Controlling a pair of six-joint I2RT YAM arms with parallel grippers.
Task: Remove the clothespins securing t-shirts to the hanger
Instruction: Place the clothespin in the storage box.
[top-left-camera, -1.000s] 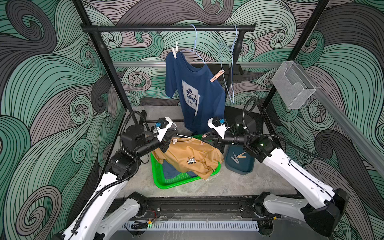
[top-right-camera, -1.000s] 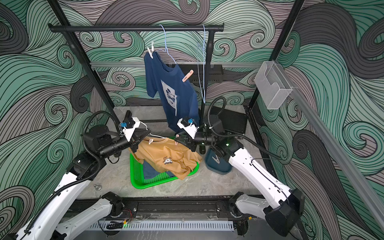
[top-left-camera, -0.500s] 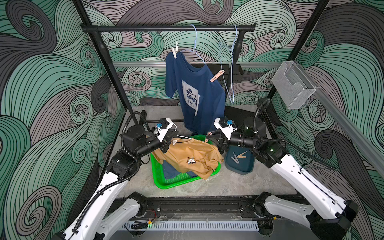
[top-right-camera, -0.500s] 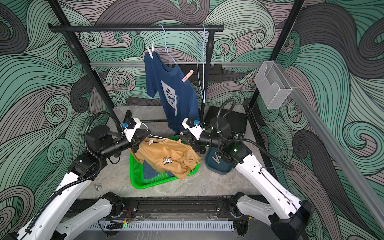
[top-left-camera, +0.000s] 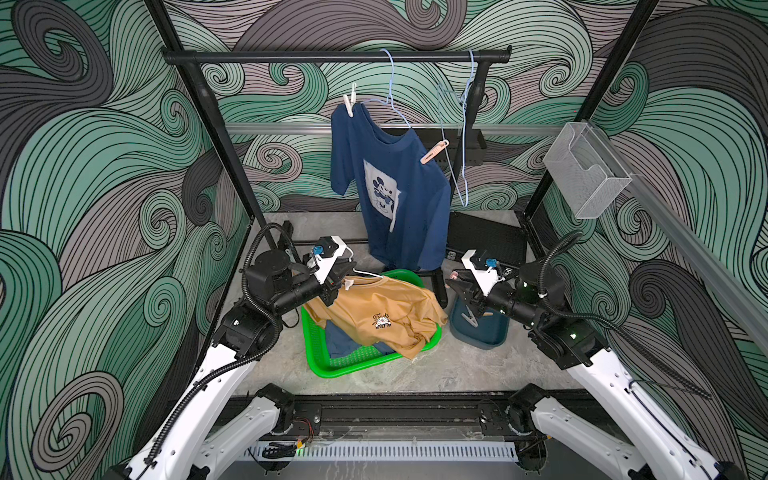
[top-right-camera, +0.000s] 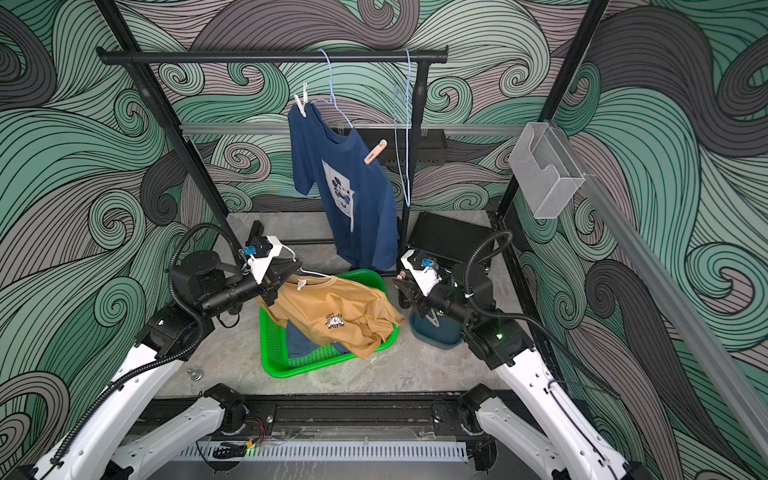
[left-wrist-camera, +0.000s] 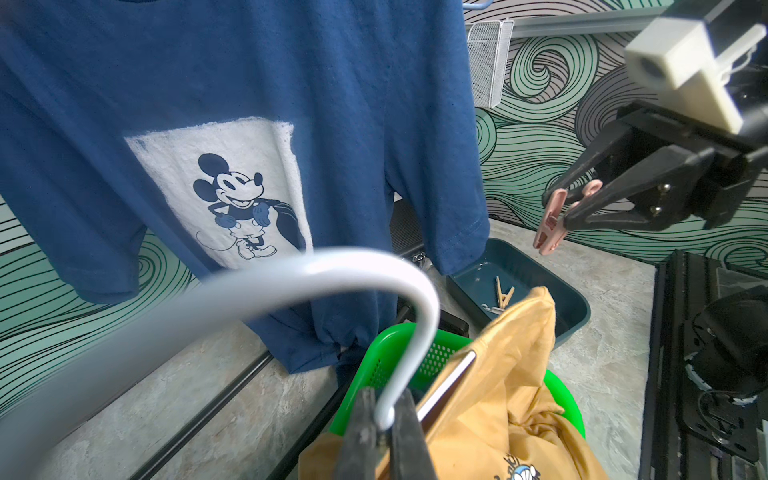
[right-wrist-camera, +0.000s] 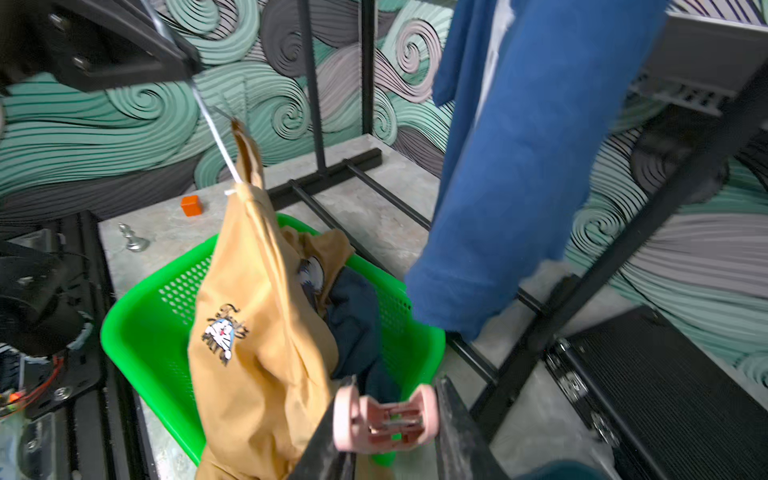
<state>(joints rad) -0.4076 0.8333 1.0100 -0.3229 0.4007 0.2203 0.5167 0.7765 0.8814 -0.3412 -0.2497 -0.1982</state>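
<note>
In both top views a navy mouse-print t-shirt (top-left-camera: 390, 195) (top-right-camera: 353, 199) hangs on a pale blue hanger from the rail. A white clothespin (top-left-camera: 350, 104) and a peach clothespin (top-left-camera: 434, 151) pin its shoulders. My left gripper (left-wrist-camera: 384, 424) is shut on a white hanger (left-wrist-camera: 332, 266). The mustard t-shirt (top-left-camera: 382, 316) droops from that hanger into the green basket (top-left-camera: 332, 368), over a blue t-shirt (top-left-camera: 340, 340). My right gripper (right-wrist-camera: 386, 419) is opening around a pink clothespin (right-wrist-camera: 384, 419) above the dark tray (top-left-camera: 482, 336), which holds loose clothespins (left-wrist-camera: 503, 295).
An empty pale blue hanger (top-left-camera: 461, 124) hangs on the black rail (top-left-camera: 332, 56). A black box (top-left-camera: 486, 241) lies behind the tray. A mesh bin (top-left-camera: 586, 170) is fixed to the right wall. An orange cube (right-wrist-camera: 191, 205) and a small metal piece (right-wrist-camera: 133, 241) lie on the floor.
My right gripper has drawn back from the mustard t-shirt's collar to the right, carrying the pink clothespin over the tray. The left arm has hardly moved.
</note>
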